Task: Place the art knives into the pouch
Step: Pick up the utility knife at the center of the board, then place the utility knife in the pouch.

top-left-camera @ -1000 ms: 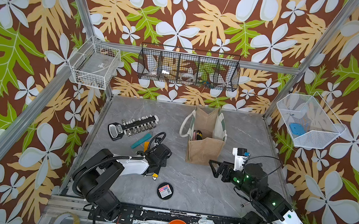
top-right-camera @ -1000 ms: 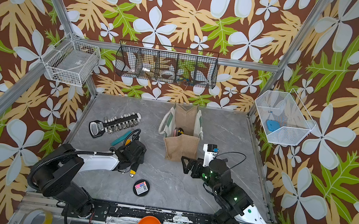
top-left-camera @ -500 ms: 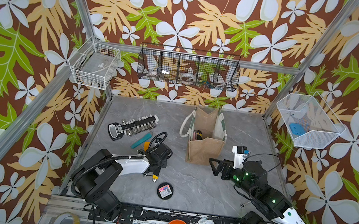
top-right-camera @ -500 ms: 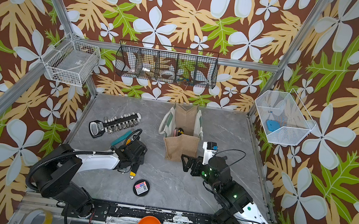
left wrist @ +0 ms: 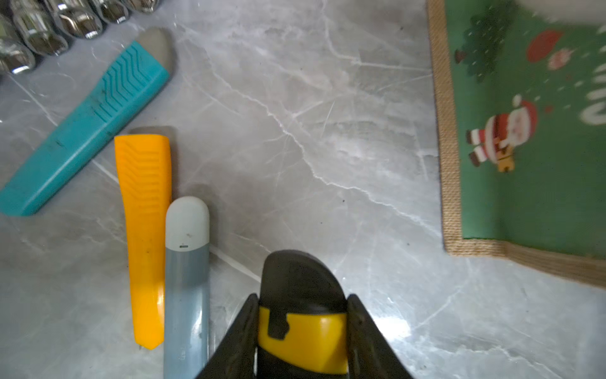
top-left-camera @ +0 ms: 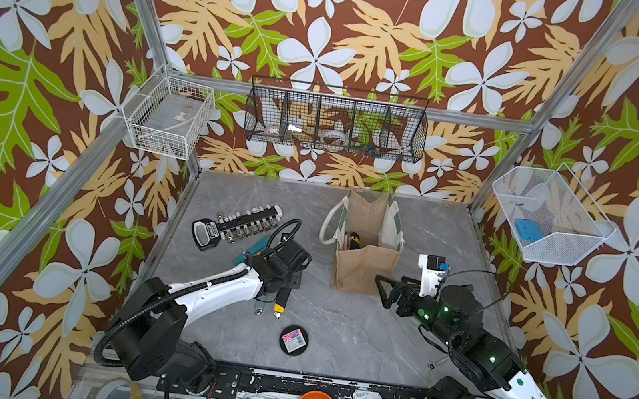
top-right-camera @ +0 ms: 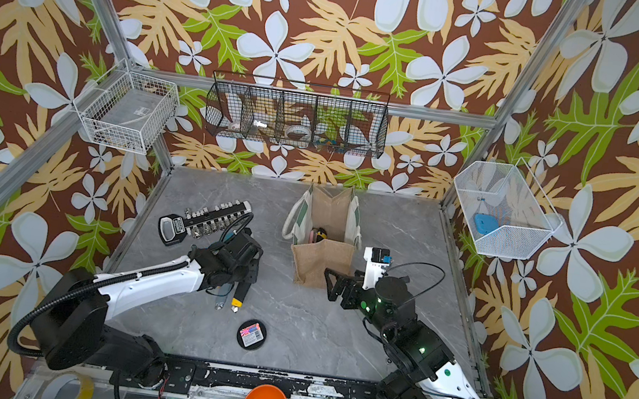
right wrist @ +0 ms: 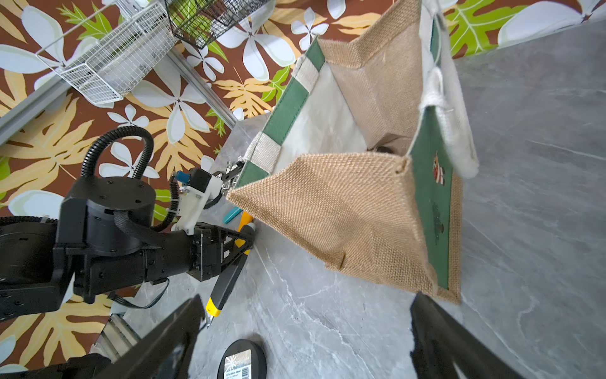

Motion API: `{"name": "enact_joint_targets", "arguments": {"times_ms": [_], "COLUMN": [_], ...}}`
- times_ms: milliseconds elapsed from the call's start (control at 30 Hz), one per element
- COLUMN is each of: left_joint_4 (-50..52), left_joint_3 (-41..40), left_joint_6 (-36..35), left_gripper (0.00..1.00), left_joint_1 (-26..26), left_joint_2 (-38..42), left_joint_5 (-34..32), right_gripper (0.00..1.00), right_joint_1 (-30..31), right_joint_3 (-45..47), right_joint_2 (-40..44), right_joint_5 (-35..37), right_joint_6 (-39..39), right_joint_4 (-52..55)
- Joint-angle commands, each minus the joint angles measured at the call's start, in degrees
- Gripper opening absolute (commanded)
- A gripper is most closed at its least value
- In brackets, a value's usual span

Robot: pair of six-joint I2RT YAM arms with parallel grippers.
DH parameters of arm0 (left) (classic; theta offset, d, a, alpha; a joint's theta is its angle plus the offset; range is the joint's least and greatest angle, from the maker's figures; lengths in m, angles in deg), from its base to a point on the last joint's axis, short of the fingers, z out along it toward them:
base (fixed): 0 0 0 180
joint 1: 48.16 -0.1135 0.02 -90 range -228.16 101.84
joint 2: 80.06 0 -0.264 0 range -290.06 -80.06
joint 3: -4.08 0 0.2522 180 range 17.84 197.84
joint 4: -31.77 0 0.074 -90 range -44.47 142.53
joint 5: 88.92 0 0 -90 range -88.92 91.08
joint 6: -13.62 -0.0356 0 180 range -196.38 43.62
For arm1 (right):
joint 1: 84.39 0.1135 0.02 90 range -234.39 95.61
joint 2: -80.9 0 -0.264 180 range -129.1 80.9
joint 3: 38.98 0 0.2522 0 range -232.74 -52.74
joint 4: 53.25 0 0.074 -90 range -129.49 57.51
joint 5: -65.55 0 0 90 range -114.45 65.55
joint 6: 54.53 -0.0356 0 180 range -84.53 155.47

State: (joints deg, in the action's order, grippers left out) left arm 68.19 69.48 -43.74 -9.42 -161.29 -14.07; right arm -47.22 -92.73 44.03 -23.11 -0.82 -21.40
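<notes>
Because the fingers (left wrist: 244,328) of the left gripper (left wrist: 301,305) are clamped on the black-and-yellow art knife (right wrist: 228,282), which hangs tip-down near the marble table (top-left-camera: 338,329) apart from the burlap pouch (top-left-camera: 361,271), it should rise above the rim, centre over the open mouth, then release, avoiding the wide-open right gripper (right wrist: 306,297) alongside

— Where does the pouch (top-left-camera: 362,256) stand?
— Mid-table (top-left-camera: 355,331), toward the back. My right pincer (right wrist: 306,305) is near its front right corner.
— And to its left?
— The socket rail (top-left-camera: 241,221) lies back left. Before it lie a cutter (left wrist: 88,128), a second cutter (left wrist: 144,213) and a stick (left wrist: 187,262), the last two side by side. My left pincer (left wrist: 301,305), knife (top-left-camera: 283,298) in it, is just beside the stick, on the pouch's side. The tin (top-left-camera: 294,340) lies before the knife, between my arms.
</notes>
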Motion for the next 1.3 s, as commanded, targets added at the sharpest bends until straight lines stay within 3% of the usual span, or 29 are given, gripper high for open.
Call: {"name": "enact_joint_targets", "arguments": {"times_ms": [0, 433, 767, 1000, 1267], "left_joint_4": [4.61, 14.89, 22.15, 26.43, 23.41], "left_joint_3": [4.22, 33.35, 59.45, 77.63, 80.15], "left_joint_6": [-1.16, -5.49, -8.86, -10.67, -12.48], "left_gripper": [0.27, 0.25, 0.24, 0.24, 0.24], "left_joint_1": [0.02, 1.58, 7.14, 7.84, 7.84], "left_joint_2": [0.85, -5.45, -21.08, -33.45, -38.86], "left_joint_5": [-0.98, -2.13, -3.54, -1.74, -1.09], "right_gripper": [0.98, 0.98, 0.98, 0.98, 0.98], "right_joint_1": [0.1, 0.1, 0.1, 0.1, 0.05], "right_joint_3": [-0.75, -2.8, 0.41, 2.35, 3.14], "right_joint_2": [0.59, -1.04, -0.15, 2.04, 2.68], "right_joint_5": [3.79, 7.25, 6.85, 6.44, 6.85], "right_joint_6": [1.95, 5.26, 4.05, 3.25, 3.35], "right_joint_4": [-1.17, -1.66, -1.49, -0.71, -0.51]}}
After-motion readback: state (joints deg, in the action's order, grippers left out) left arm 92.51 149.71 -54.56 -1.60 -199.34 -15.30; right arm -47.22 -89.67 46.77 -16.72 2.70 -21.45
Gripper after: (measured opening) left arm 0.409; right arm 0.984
